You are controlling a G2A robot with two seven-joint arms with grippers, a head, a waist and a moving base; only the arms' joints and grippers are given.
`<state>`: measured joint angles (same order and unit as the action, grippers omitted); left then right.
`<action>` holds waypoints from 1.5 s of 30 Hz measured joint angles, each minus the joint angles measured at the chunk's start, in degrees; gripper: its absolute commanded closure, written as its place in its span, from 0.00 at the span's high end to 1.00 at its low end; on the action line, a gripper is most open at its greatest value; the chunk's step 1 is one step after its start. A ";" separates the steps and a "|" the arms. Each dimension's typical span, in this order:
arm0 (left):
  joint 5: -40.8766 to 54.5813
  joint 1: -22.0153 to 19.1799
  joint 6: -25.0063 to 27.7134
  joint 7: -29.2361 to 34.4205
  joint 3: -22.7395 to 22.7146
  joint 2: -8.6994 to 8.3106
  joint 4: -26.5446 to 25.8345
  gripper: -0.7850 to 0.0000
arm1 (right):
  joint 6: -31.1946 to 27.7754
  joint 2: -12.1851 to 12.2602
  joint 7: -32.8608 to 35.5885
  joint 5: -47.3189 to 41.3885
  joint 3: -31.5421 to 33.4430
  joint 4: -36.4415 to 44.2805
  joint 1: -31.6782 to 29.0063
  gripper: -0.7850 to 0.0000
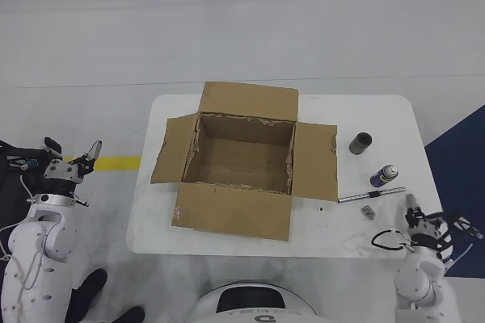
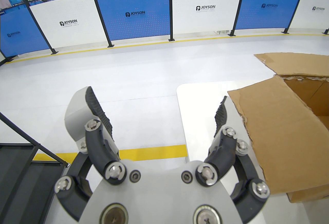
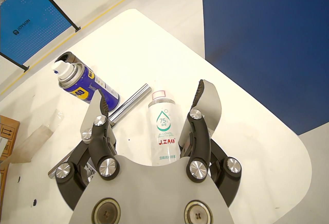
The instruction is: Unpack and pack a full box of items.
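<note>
Left gripper [image 2: 156, 93] is held off the desk's left edge, over the floor, fingers spread, nothing grasped. The box [image 1: 234, 211] is set mid-desk [image 1: 372, 113], opening up, all four flaps folded outward, long axis left to right. Its far side is cut off in the left wrist view. Right of the box a dark cylinder [image 1: 360, 143] is stood upright. A blue spray can [image 1: 385, 175] is stood nearer the robot, nozzle up. Just beside the can a metal rod [image 1: 372, 195] is laid flat, long axis roughly left to right. Its middle is hidden behind a finger in the right wrist view. A small grey part [image 1: 369, 212] near the rod is too small to identify. A white spray can [image 3: 164, 127] is seen between the released, spread fingers of the right gripper [image 3: 149, 87], by the desk's right front corner, cap toward the rod. Its base is hidden by the gripper body. No contact is seen. Upright or lying cannot be told.
</note>
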<state>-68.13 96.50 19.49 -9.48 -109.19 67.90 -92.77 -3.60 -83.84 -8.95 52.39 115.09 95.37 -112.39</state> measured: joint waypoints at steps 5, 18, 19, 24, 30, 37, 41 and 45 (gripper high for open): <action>0.00 0.00 0.00 0.00 0.00 0.00 0.00 1.00 | 4.80 -0.27 -1.83 -0.40 0.70 1.33 -0.40 1.00; 0.00 0.00 0.00 0.00 0.00 0.00 0.00 1.00 | 4.00 -0.26 -1.87 -0.40 0.75 1.51 -0.57 1.00; 0.00 0.00 0.00 0.00 0.00 0.00 0.00 1.00 | 3.49 -0.27 -1.98 -0.57 0.85 1.88 -0.94 1.00; 0.00 0.00 0.00 0.00 0.00 0.00 0.00 1.00 | -3.22 -0.32 0.93 -5.67 2.54 6.65 -5.79 1.00; 0.00 0.00 0.00 0.00 0.00 0.00 0.00 1.00 | -3.83 -0.30 1.51 -6.20 2.81 7.16 -6.27 1.00; 0.00 0.00 0.00 0.00 0.00 0.00 0.00 1.00 | -4.79 -0.13 2.72 -5.76 2.31 7.04 -6.44 1.00; 0.00 0.00 0.00 0.00 0.00 0.00 0.00 1.00 | -2.50 0.62 15.01 1.08 2.44 9.08 -5.47 1.00; 0.00 0.00 0.00 0.00 0.00 0.00 0.00 1.00 | 2.80 0.98 24.32 4.85 1.93 10.44 -4.30 1.00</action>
<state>-68.13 96.50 19.49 -9.48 -109.18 67.90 -92.77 -0.80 -82.86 15.37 57.24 117.02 105.81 -116.69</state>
